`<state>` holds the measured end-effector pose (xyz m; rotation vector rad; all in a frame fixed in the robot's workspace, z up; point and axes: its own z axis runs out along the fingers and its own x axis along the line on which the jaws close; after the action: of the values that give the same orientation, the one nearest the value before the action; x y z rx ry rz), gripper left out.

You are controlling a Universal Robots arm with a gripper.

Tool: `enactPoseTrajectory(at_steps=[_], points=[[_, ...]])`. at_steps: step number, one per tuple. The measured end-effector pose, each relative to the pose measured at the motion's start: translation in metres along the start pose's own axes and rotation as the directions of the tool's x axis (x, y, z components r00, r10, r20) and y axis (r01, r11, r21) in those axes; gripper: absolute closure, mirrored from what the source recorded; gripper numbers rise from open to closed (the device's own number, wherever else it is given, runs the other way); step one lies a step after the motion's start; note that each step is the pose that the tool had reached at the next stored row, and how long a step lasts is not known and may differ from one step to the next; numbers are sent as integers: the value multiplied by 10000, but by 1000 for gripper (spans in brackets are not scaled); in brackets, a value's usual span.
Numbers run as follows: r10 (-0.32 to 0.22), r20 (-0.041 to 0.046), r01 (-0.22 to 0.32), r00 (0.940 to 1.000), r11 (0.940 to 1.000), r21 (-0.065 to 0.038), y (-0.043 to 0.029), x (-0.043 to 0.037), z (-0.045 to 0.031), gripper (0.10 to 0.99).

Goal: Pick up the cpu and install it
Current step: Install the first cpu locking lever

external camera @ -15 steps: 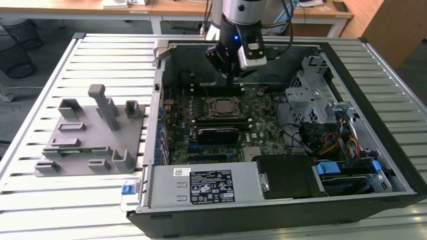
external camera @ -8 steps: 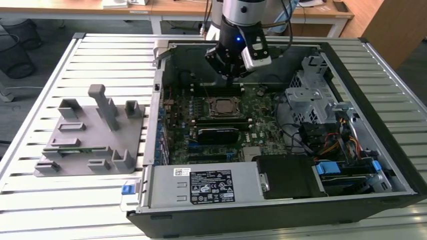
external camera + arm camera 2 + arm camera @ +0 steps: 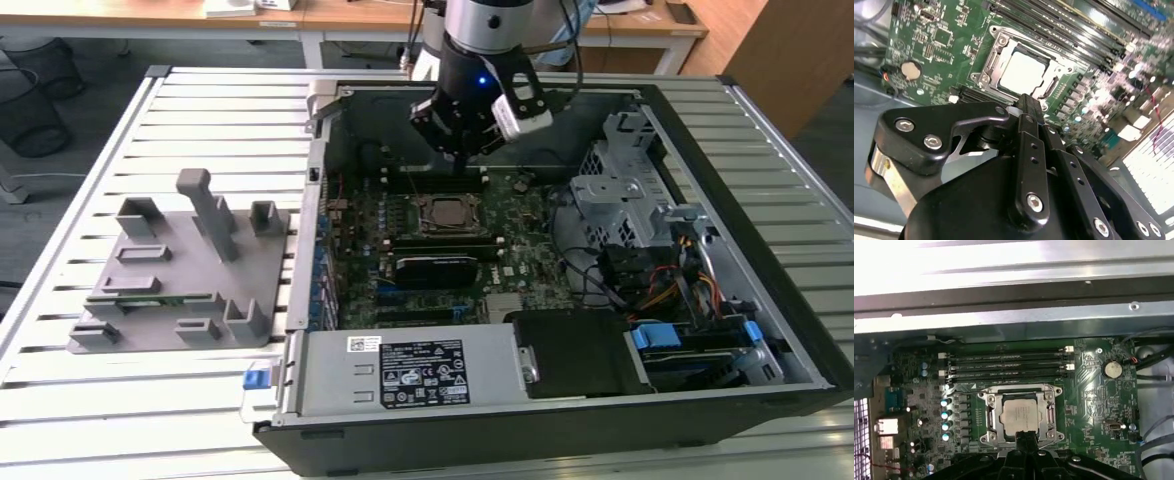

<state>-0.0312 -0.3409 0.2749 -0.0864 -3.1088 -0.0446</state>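
We note a grey plastic fixture with upright posts point(image 3: 187, 265) on the slatted metal table point(image 3: 214, 100), beside the open black computer case point(image 3: 747, 400) holding a green motherboard point(image 3: 521, 215).

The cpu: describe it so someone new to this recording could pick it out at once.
Inside the open computer case, look at the green motherboard, just below the memory slots in the first wrist view. The cpu sits in a metal socket frame: a flat, shiny silver-grey square, unlike the dark components nearby.
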Motion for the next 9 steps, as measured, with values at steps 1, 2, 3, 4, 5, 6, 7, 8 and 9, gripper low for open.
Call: enactPoseTrajectory(at_steps=[1, 2, 3, 4, 5, 6, 7, 8, 9], points=[[-189, 0, 189, 9998, 9998, 5, 0, 0, 2, 973], [-327, 16, 327, 9995, 9995, 5, 0, 0, 6, 973], [-445, 42, 445, 9990, 9990, -2, -1, 0, 7, 973], [-508, 81, 509, 9987, 9987, -33, -1, 0, 9, 973], [-527, 156, 528, 9985, 9986, -69, -1, 4, 11, 973], [-530, 278, 533, 9982, 9985, -93, -2, 19, 12, 973], [-535, 402, 539, 9978, 9985, -104, -3, 45, 14, 973], [-538, 481, 544, 9974, 9985, -111, -5, 73, 18, 973], [-536, 516, 544, 9972, 9984, -127, -6, 102, 21, 973]])
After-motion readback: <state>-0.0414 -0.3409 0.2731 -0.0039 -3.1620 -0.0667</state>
